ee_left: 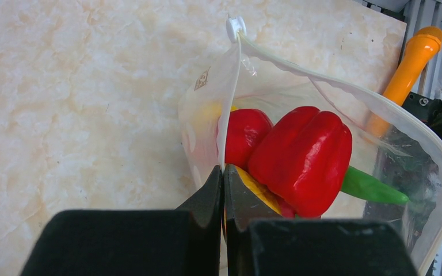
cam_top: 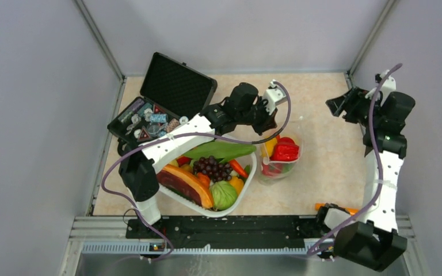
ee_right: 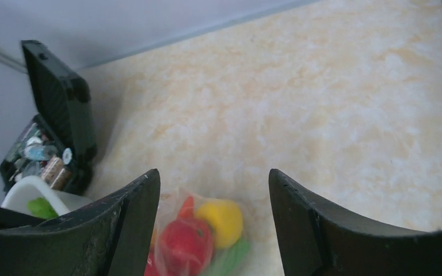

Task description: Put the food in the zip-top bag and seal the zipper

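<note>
Pinches zip-top bag (ee_left: 204, 103) rim in tightly closed left gripper (ee_left: 223, 172); holds right gripper (ee_right: 214, 178) gaping, empty, well apart. Sits upright, mouth up, just beside white basket (cam_top: 254, 167), food (ee_left: 302, 158) inside; open black case (cam_top: 175, 86) beyond basket

Left arm (cam_top: 172, 144) stretched forward, left gripper (ee_left: 223, 171) pinched shut; right arm (cam_top: 381, 172) upright, right gripper (ee_right: 213, 178) spread wide.

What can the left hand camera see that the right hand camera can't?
Only left wrist: the left gripper pinching the edge of the zip-top bag, a white slider, an orange handle. Only right wrist: the open right gripper, the black case, the white basket. Both: red and yellow food in the bag, on the marble table.
</note>
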